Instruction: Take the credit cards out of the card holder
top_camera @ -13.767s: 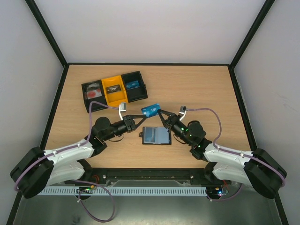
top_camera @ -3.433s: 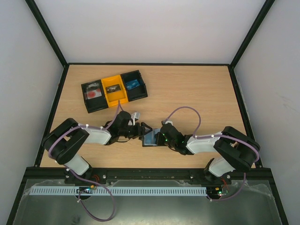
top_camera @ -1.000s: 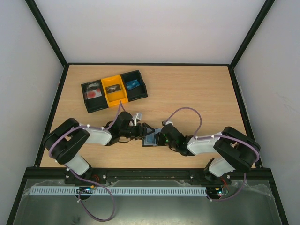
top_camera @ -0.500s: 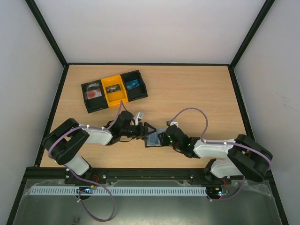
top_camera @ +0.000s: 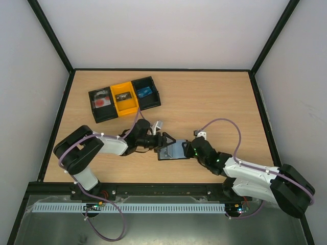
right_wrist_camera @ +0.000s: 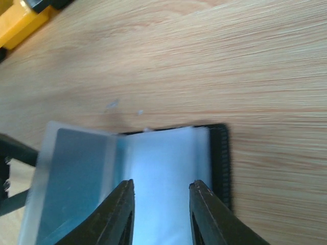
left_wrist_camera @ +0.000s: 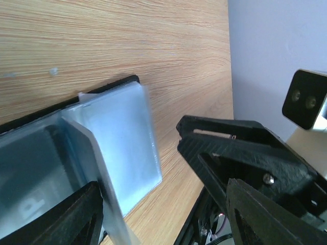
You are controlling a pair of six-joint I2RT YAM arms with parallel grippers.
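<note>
The black card holder (top_camera: 171, 152) lies open on the table between both arms, with its grey-blue pocket panels (left_wrist_camera: 127, 138) showing. One panel stands up against the inner side of my left gripper's lower-left finger (left_wrist_camera: 76, 214). My left gripper (top_camera: 166, 140) is open at the holder's left end. My right gripper (right_wrist_camera: 162, 185) is open and hovers over the pale panel beside the holder's black stitched edge (right_wrist_camera: 220, 153), with nothing between its fingers. I cannot tell a credit card apart from the panels. A small blue card (top_camera: 144, 92) lies in the tray.
A black-and-yellow three-compartment tray (top_camera: 125, 109) sits at the back left, holding small items. In the left wrist view, the right arm's black fingers (left_wrist_camera: 219, 138) are close to the right of the holder. Dark frame rails border the table.
My right gripper has opened and moved to the right, still over the holder. My left gripper has shifted right along the holder's left end.
</note>
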